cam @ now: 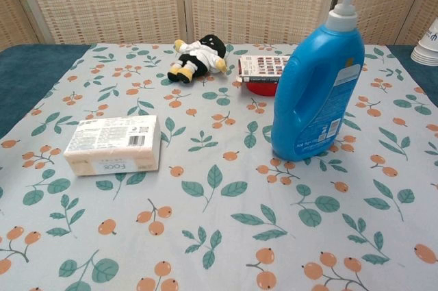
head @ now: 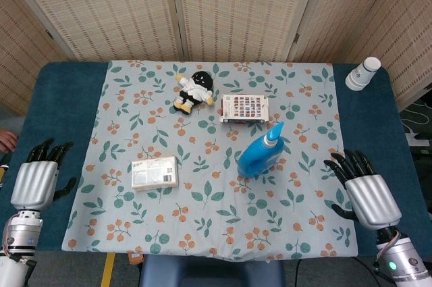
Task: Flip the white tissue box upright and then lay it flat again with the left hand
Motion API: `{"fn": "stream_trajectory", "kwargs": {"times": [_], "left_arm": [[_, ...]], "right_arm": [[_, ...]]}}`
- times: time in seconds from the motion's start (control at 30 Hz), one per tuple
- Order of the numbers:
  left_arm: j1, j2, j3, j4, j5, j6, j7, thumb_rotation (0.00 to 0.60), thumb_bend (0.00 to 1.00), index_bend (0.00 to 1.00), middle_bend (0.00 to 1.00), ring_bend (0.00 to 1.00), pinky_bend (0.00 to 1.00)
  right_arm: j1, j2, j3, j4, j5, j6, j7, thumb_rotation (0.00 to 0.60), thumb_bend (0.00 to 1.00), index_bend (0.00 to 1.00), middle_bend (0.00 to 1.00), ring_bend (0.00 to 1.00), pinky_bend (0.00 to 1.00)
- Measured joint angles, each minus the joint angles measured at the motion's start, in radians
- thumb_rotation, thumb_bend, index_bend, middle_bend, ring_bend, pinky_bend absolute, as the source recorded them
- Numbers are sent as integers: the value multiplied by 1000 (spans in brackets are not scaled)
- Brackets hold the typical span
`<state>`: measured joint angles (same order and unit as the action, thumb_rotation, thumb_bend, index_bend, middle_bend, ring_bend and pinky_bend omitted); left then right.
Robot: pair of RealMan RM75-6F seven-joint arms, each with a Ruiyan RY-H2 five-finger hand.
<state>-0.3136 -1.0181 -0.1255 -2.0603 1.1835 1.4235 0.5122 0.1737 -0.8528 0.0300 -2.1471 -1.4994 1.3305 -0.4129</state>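
Nothing done yet imo: white tissue box [head: 154, 172] lies flat and untouched, left hand [head: 35, 180] and right hand [head: 365, 191] both empty, fingers spread.

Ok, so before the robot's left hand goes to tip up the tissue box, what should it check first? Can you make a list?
1. White tissue box lying flat on the cloth: ok.
2. Left hand holding nothing, fingers apart: ok.
3. Path from left hand to box free: ok, only bare floral tablecloth lies between them.
4. Room around the box to stand it up: ok, the blue pump bottle stands well off to its right.
5. Right hand out of the way: ok, at the right side of the table, holding nothing.
6. Whether the box is full or light: cannot tell.
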Motion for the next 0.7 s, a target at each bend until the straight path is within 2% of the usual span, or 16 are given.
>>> {"fn": "stream_trajectory", "kwargs": {"times": [0.7], "left_arm": [[4,-19,8,7,8,0,9,600,295,156,231,42,114]], "right_arm": [[-2,10,6,0,5,12,12,600,115,172,107,0,66]]}}
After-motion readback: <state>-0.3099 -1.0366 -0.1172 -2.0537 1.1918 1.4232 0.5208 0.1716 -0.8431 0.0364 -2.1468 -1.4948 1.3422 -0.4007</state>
